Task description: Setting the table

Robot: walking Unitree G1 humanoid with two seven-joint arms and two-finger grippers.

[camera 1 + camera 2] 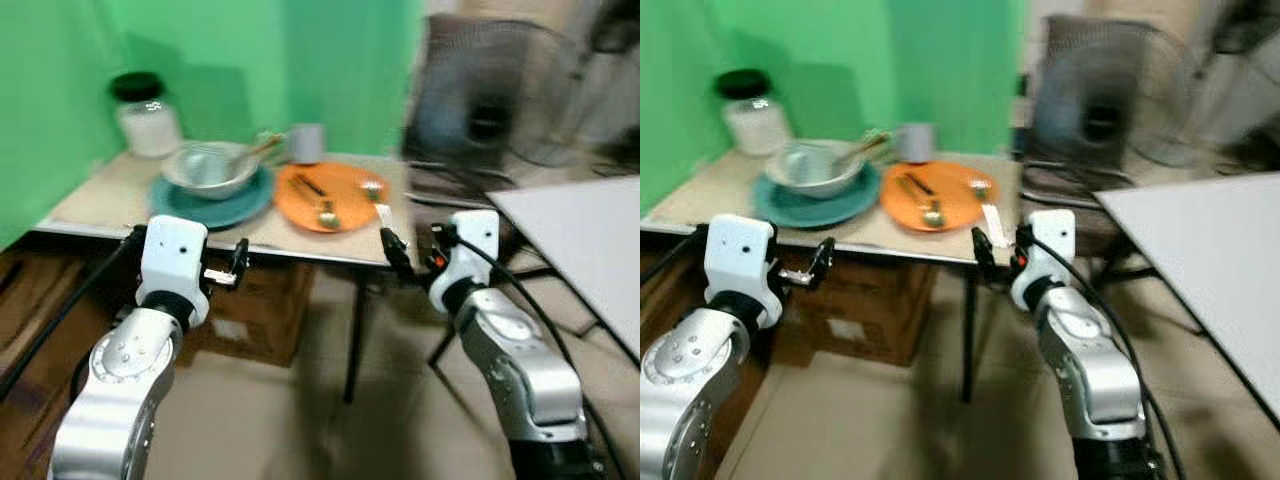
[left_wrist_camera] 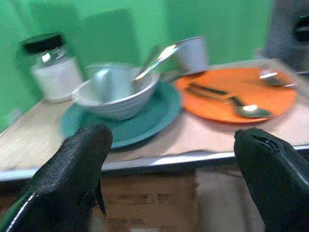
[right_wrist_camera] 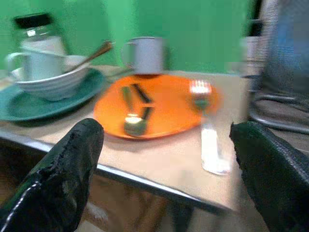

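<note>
Small beige table (image 1: 110, 195) sits against a green wall (image 1: 300, 60), with a floor fan (image 1: 490, 105) off to the right and a white tabletop (image 1: 590, 240) nearer. On it: a teal plate (image 1: 215, 205) under a white bowl (image 1: 205, 170), and an orange plate (image 1: 345, 195) with a spoon (image 1: 322, 205) lying lengthwise, bowl end pointing at the robot. A fork (image 3: 205, 121), blurry, seems to straddle the rim. Left gripper (image 2: 169, 159) and right gripper (image 3: 166, 154) hover at the table edge, fingers spread apart.

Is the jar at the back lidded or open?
Lidded: the jar carries a black lid, standing upright behind the teal plate.
</note>
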